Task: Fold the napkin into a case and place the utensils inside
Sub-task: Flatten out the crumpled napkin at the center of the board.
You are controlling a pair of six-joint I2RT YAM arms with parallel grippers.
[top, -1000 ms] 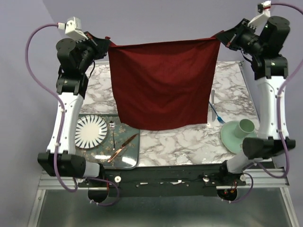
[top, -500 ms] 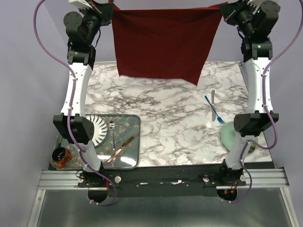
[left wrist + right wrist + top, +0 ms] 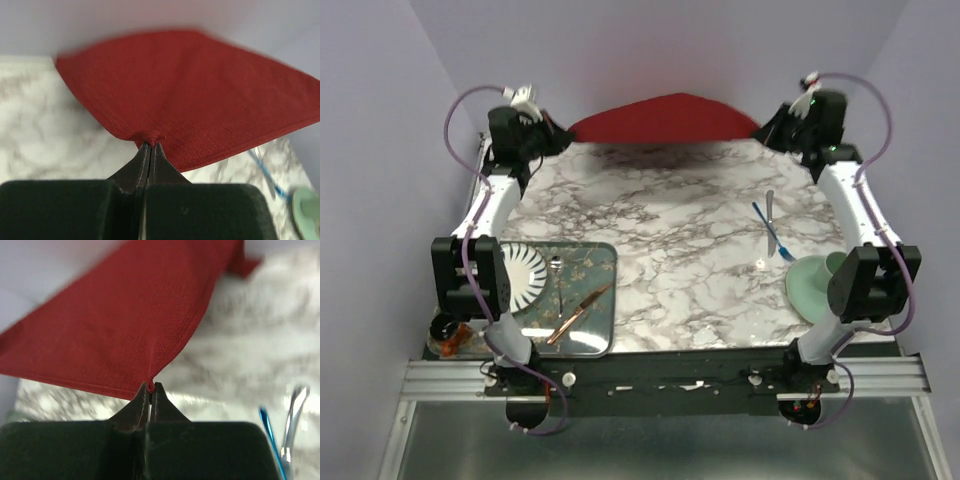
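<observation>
Seen from above, the napkin [image 3: 663, 118] forms a low arch along the far edge of the marble table [image 3: 670, 260], spanning between the two arms. The left gripper [image 3: 558, 141] is at its left end and the right gripper [image 3: 766, 131] at its right end. Both sets of jaws are shut on the cloth. The blue-handled fork [image 3: 768, 226] and the pale silvery utensil [image 3: 770, 205] lie crossed on the right side of the table, well apart from the cloth and just beyond a green saucer [image 3: 803, 285]. At near left a tray [image 3: 595, 262] holds a striped plate [image 3: 520, 277], a small spoon [image 3: 558, 272] and a copper knife [image 3: 578, 312].

In the left wrist view, the left gripper [image 3: 151, 146] has its fingers pressed together on a puckered bit of the napkin's [image 3: 190, 90] hem, and the cloth spreads away above the table [image 3: 35, 120].

In the right wrist view, the right gripper [image 3: 150, 386] is likewise closed tight on the napkin's [image 3: 125, 325] edge. The fork [image 3: 270, 435] and pale utensil [image 3: 295, 402] show blurred at the right
</observation>
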